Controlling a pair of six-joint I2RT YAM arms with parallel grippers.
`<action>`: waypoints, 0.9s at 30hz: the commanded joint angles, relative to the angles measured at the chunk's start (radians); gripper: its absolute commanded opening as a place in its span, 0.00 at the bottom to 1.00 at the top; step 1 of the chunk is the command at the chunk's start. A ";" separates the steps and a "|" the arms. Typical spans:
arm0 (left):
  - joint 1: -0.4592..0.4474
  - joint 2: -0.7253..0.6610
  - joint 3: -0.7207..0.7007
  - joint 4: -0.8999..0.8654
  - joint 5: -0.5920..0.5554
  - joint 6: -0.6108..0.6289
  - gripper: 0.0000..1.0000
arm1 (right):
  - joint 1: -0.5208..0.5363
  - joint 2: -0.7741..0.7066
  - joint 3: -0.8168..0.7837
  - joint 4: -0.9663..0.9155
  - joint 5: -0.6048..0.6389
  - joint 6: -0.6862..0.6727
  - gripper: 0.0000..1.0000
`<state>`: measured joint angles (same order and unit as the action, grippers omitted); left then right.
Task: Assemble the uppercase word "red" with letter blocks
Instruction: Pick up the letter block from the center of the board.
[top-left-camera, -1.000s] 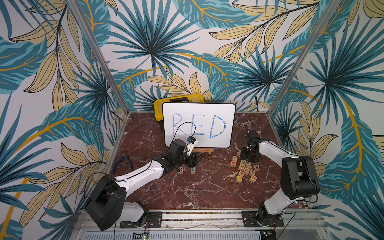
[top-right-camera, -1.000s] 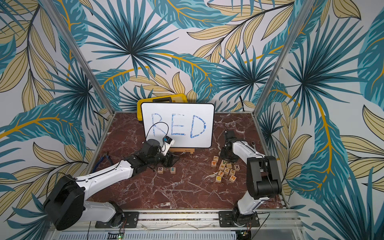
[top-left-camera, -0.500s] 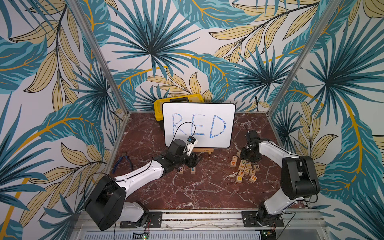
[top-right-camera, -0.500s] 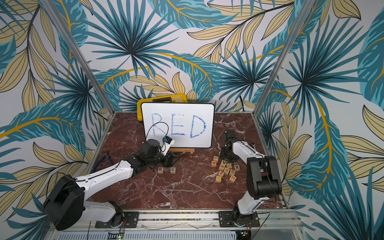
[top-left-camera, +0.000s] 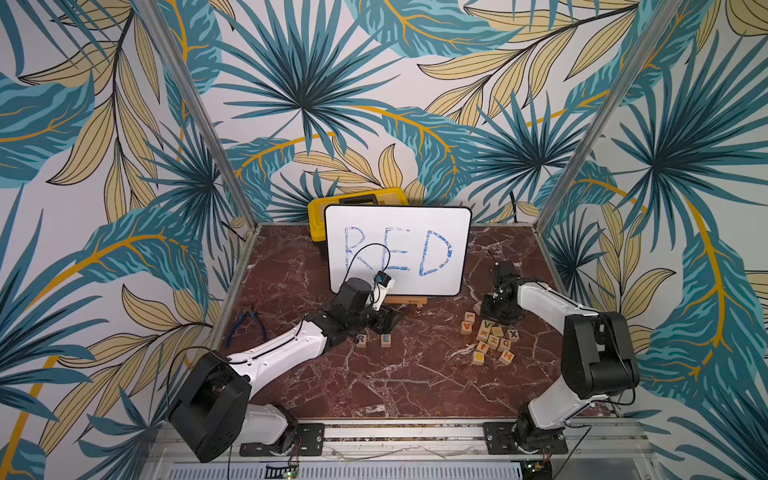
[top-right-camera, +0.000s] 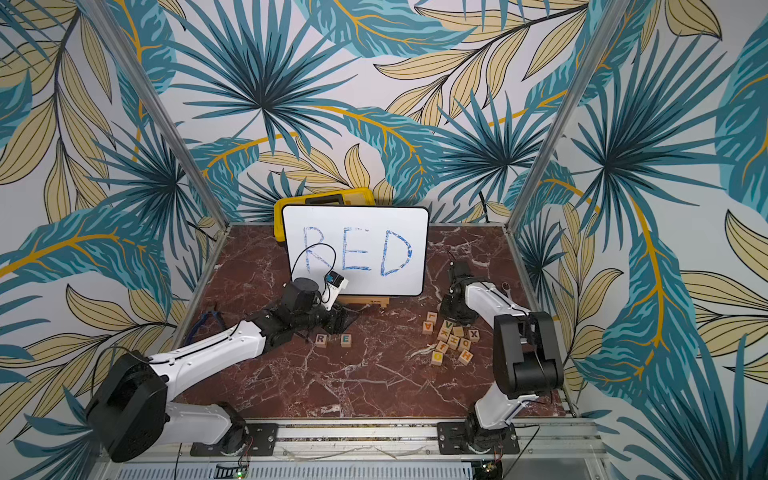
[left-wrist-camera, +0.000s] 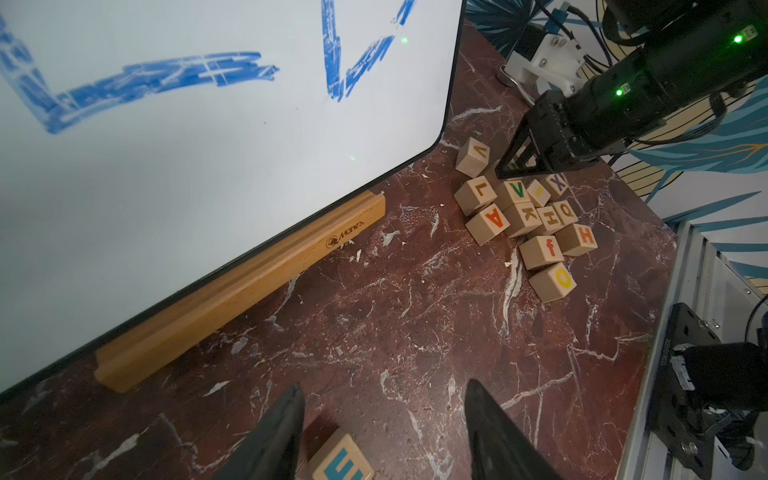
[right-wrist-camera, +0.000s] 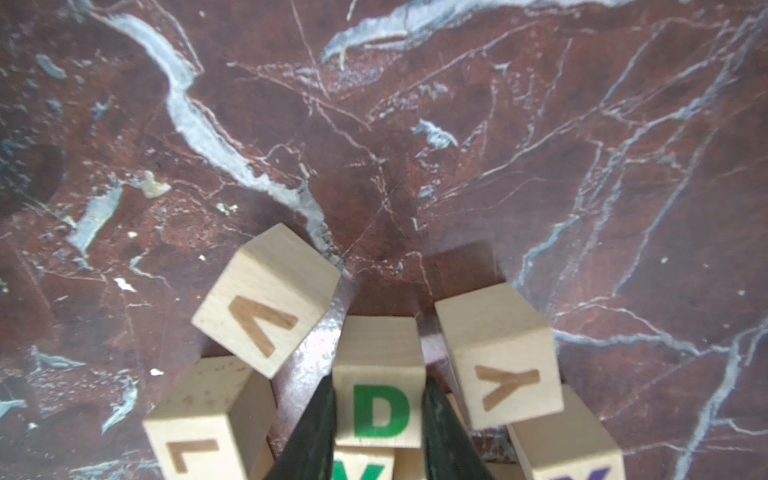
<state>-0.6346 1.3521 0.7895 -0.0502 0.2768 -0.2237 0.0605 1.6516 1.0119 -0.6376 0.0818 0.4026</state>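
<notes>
Currently, I find 2 of the 3 task blocks set out on the marble table (top-left-camera: 415, 382). The R block (top-left-camera: 361, 340) and the E block (top-left-camera: 385, 339) stand side by side in both top views, a narrow gap between them, in front of the whiteboard (top-left-camera: 397, 249) marked RED.

Left gripper (left-wrist-camera: 383, 388): the claw is spread and holds nothing. It hangs well above the table just behind the pair. In the left wrist view the E block lies beside 1 finger (left-wrist-camera: 282, 432) and apart from the other.

Right gripper (right-wrist-camera: 379, 384): the claw is pinching the D block (right-wrist-camera: 378, 399), 1 dark finger (right-wrist-camera: 316, 436) against each side face, green letter up. I cannot tell whether the block is off the table.

The D block sits at the back edge of the loose pile (top-left-camera: 490, 336) on the table's right side, between a brown V block (right-wrist-camera: 266, 303) and a Y block (right-wrist-camera: 498, 357). The right arm hides it in both top views.

Also present: a wooden stand (left-wrist-camera: 241, 291) under the whiteboard, a yellow case (top-left-camera: 353, 199) behind it, and blue pliers (top-left-camera: 245, 322) near the left edge.
</notes>
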 joint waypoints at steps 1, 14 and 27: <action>0.007 -0.033 -0.001 -0.017 -0.002 0.011 0.62 | -0.002 -0.012 0.012 -0.045 0.015 -0.011 0.29; 0.007 -0.040 -0.006 -0.017 -0.004 0.009 0.62 | -0.002 -0.050 0.030 -0.073 0.027 -0.014 0.28; 0.013 -0.048 -0.016 -0.017 -0.008 0.011 0.62 | 0.032 -0.132 0.091 -0.160 0.040 -0.011 0.29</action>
<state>-0.6308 1.3388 0.7883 -0.0528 0.2733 -0.2237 0.0734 1.5593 1.0676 -0.7376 0.1005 0.3981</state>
